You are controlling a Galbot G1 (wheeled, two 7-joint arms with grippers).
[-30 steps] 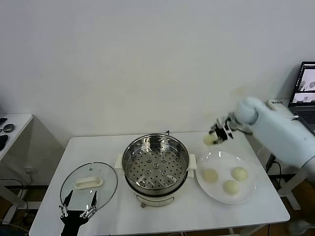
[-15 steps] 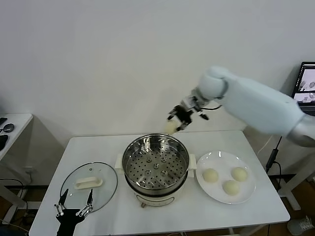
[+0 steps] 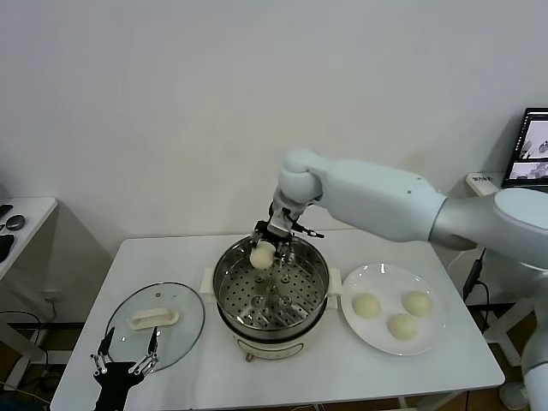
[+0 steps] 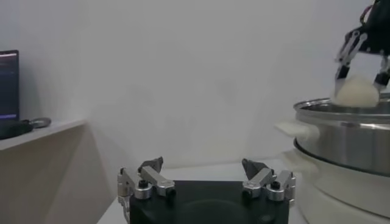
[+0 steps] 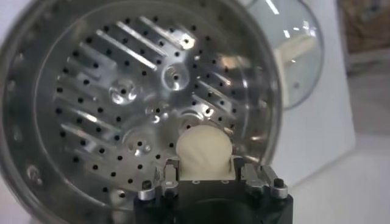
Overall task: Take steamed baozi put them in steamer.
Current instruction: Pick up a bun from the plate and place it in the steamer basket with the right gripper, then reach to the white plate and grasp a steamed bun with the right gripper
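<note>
Far left, a second little side table [image 3: 21,224] with some dark bits on it, well apart from the main white bench [image 3: 282,377].

Down at the near left edge of the bench, left tool [image 3: 126,364] parked low, fingers [image 4: 152,181] spread wide open, gripping nothing. Just beyond it, round glass lid [image 3: 155,324] lying flat on the bench with its cream handle [image 3: 153,318] facing up.

Middle of the bench: the steamer [image 3: 271,291], shiny steel pot on a cream base, perforated tray [image 5: 131,103] visible inside with nothing sitting on it. Right tool [image 3: 267,248] hanging over the far rim of the pot, clamped on one baozi [image 3: 262,254], which sits between the fingers just above the tray, not touching it as far as can be told. Same bun [image 5: 203,152] fills the gap between the finger pads in the right wrist view, holes of the tray right under it. From the left wrist view, that bun [image 4: 357,91] pokes up just over the steamer rim [image 4: 347,109], pinched from both sides.

Right of the steamer, just beside it: flat white plate [image 3: 428,336] carrying three more baozi, one toward the left [image 3: 366,306], one far right [image 3: 417,302], one nearest [image 3: 402,325], sitting near each other but apart.

Far right edge, an open laptop [image 3: 533,154] on another surface behind the right arm.
</note>
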